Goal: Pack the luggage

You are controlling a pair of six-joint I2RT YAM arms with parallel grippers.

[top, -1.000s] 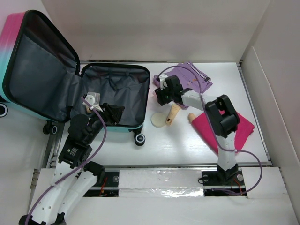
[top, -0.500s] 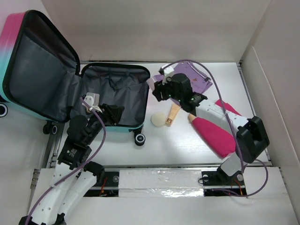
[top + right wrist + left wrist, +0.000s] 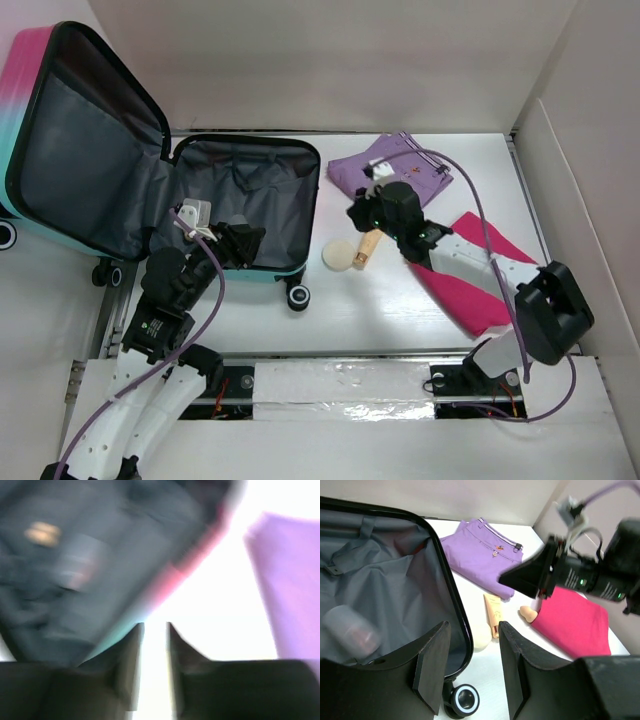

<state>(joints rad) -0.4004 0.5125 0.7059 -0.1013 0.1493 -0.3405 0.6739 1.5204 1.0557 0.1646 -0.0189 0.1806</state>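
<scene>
The luggage [image 3: 262, 195] lies open at the table's left; its base is flat on the table [image 3: 400, 315] and its lid [image 3: 85, 150] stands up and leans away to the left, pink-to-teal shell outward; grey lining covers both halves, with loose straps [image 3: 245, 175] near the base's far wall; one pale, blurred thing [image 3: 350, 627] and a small tan one lie on the base lining, too soft to name; the lid holds nothing that shows. The left gripper [image 3: 474, 645] hangs over the base's near right corner, fingers spread with nothing between them; the right gripper [image 3: 358, 216] hovers just right of the base's rim, above a tube [image 3: 366, 250], its fingers [image 3: 127, 660] close with only a narrow slit between and nothing in it, though that wrist view is smeared. Beside the black rim lies a cream disc [image 3: 338, 255], touching the tube; a purple garment [image 3: 400, 170] lies behind them; a pink cloth [image 3: 480, 290] lies to the right under the right arm, a peach knob [image 3: 526, 612] at its edge. A wheel [image 3: 464, 700] juts from the base's near corner. Bare white table runs along the near side; white walls [image 3: 330, 60] close the back and right. Print on the tube is too small to read.
</scene>
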